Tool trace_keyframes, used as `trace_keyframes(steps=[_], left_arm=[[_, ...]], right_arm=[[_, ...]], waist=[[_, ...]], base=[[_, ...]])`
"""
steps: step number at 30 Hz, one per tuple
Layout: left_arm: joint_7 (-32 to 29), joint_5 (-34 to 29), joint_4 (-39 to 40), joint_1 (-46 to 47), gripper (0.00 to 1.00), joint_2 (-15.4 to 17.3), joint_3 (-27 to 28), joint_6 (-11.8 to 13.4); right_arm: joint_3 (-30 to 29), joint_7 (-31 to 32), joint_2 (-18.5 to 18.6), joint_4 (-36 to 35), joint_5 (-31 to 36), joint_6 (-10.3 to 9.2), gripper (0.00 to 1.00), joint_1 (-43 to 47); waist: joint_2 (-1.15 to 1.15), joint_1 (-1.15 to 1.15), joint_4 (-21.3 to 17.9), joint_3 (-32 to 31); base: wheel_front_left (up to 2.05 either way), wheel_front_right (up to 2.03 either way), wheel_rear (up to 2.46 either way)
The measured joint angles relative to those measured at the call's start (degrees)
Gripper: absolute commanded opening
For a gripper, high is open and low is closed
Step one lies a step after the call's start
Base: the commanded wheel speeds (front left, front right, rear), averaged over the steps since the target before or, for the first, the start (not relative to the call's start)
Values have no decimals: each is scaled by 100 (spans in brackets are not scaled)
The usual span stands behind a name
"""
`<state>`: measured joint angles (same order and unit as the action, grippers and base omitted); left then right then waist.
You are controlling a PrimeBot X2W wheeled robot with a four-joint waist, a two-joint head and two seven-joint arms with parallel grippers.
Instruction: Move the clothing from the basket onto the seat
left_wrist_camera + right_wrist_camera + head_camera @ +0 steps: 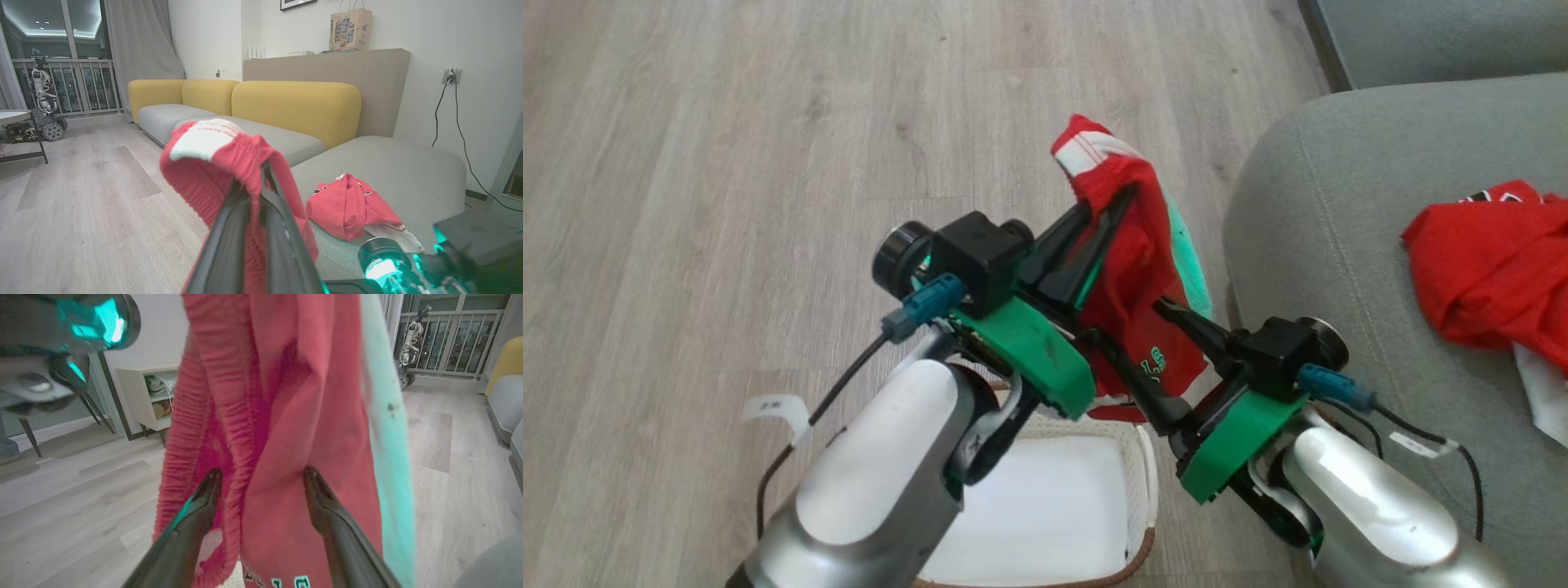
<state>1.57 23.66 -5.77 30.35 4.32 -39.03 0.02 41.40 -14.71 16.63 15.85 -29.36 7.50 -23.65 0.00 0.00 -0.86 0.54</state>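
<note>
The left gripper [1117, 204] reaches up from the lower left, its fingers pinched together on a red garment [1134, 265] with a white-striped waistband. The garment hangs in the air above the basket [1148, 482], whose white bottom shows beneath the arms. The right gripper [1129, 322] comes in from the lower right with its fingers spread wide at the garment's lower part, near some pale lettering. To the right, a second red garment [1486, 273] lies crumpled on the grey-green seat [1307, 245]. Pale wooden floor [686, 163] stretches behind.
</note>
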Motion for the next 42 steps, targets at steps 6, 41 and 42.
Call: trace_keyframes(steps=[6,41,42], left_arm=[[-47,54,129,0,0,-52,-159,52],[129,420,-33,-727,100,137,-333,215],[162,449,-45,-740,100,98,-377,167]], right_arm=[[54,0,-52,582,9,0,100,-219],[-2325,1,69,-579,525,2,0,272],[-2423,0,93,-627,530,1,0,311]], waist=[[0,0,162,45],[0,0,-339,70],[0,0,-385,71]], base=[[0,0,0],[0,0,0],[0,0,0]])
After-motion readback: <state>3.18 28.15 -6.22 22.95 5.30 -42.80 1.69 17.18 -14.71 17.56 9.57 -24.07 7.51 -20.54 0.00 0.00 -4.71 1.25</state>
